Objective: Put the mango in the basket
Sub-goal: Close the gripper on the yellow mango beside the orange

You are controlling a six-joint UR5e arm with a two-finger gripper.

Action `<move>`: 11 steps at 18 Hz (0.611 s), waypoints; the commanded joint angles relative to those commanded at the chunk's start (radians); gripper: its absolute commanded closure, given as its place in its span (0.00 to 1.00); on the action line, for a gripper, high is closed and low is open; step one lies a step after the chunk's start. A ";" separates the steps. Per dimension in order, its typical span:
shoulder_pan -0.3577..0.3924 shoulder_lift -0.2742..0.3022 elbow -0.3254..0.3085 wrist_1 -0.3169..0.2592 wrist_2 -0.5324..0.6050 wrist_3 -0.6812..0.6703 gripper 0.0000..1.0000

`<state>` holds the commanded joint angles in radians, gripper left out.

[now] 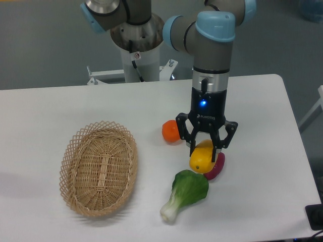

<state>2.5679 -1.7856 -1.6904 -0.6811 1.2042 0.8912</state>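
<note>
Far to the left of the claw, the basket [99, 173] lies on the white table [60, 108]; it is oval, woven from light tan wicker, with an open lattice rim, and nothing is seen inside it. Closer, a little to the left of the claw and slightly behind it, the round orange [171, 131] sits on the table, apart from the fingers. Below the claw and slightly left, a green leafy vegetable [185, 193] with a pale stem lies on the table, its leaf end near the mango. The claw [206, 147] itself points down at a slant from the arm [212, 60], and its two fingers stand on both sides of the mango [203, 157], closed on its upper part. The mango is yellow shading to orange, tilted, and it is well apart from the basket; whether it still touches the table cannot be told. Just to the right of the mango but not touching it, a small purple-red vegetable [217, 167] lies under the right finger.
</note>
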 joint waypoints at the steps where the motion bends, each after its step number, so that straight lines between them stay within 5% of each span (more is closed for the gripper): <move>1: 0.000 0.000 -0.003 0.000 0.000 -0.002 0.55; 11: -0.035 0.032 -0.014 0.000 0.000 -0.136 0.55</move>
<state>2.5327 -1.7534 -1.7043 -0.6811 1.2042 0.7550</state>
